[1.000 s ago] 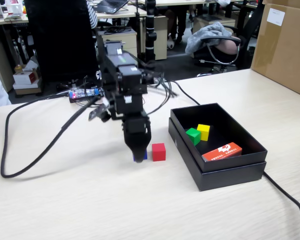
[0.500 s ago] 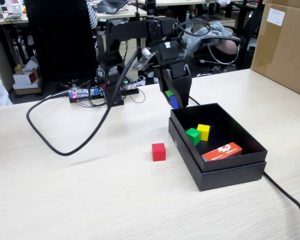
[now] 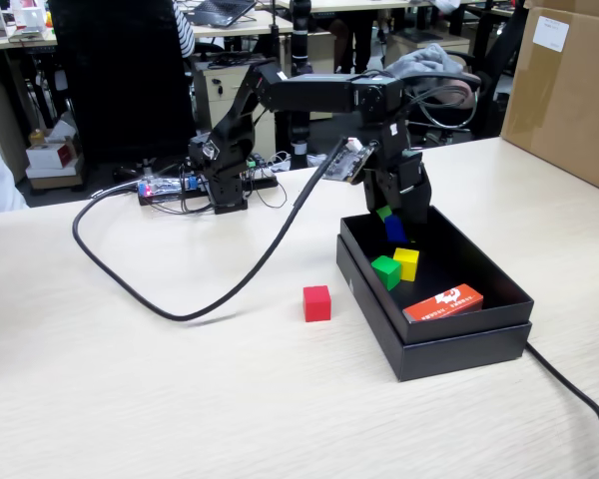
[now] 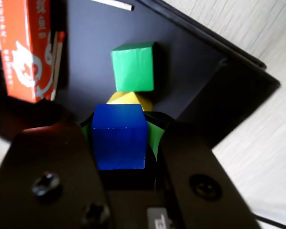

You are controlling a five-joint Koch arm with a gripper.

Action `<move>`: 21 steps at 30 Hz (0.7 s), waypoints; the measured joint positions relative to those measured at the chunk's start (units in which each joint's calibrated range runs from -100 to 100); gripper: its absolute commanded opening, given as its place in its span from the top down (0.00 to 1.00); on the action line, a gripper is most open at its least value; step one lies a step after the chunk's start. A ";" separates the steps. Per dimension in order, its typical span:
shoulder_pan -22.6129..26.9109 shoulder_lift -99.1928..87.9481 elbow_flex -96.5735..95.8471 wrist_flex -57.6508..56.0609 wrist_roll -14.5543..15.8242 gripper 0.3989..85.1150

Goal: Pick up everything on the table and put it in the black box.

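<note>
My gripper [image 3: 393, 226] hangs over the far part of the black box [image 3: 459, 344] and is shut on the blue cube [image 4: 119, 137], which also shows in the fixed view [image 3: 394, 230]. A green cube beyond it shows on either side of the blue cube. Below it in the box lie another green cube [image 3: 385, 271] and the yellow cube [image 3: 407, 263]; the wrist view shows the green cube [image 4: 133, 66] and a yellow corner [image 4: 128, 99]. The red cube [image 3: 317, 302] sits on the table [image 3: 130, 389], left of the box.
An orange-red card pack [image 3: 443, 302] lies in the box's near part, also in the wrist view [image 4: 28, 47]. A thick black cable [image 3: 180, 304] loops over the table left of the red cube. A brown carton [image 3: 569, 90] stands at the far right. The arm's base [image 3: 220, 170] is behind.
</note>
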 measured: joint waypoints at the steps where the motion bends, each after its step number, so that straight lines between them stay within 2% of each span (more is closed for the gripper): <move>1: 0.00 0.13 0.00 0.00 0.05 0.99; 13: 0.10 8.80 3.83 0.00 0.63 0.99; 16: 0.10 8.93 3.83 0.00 0.63 0.78; 17: 0.10 8.93 3.83 0.00 0.63 0.61; 19: 0.10 8.54 1.10 0.15 0.54 0.51; 21: 0.10 8.28 -2.74 0.77 0.63 0.46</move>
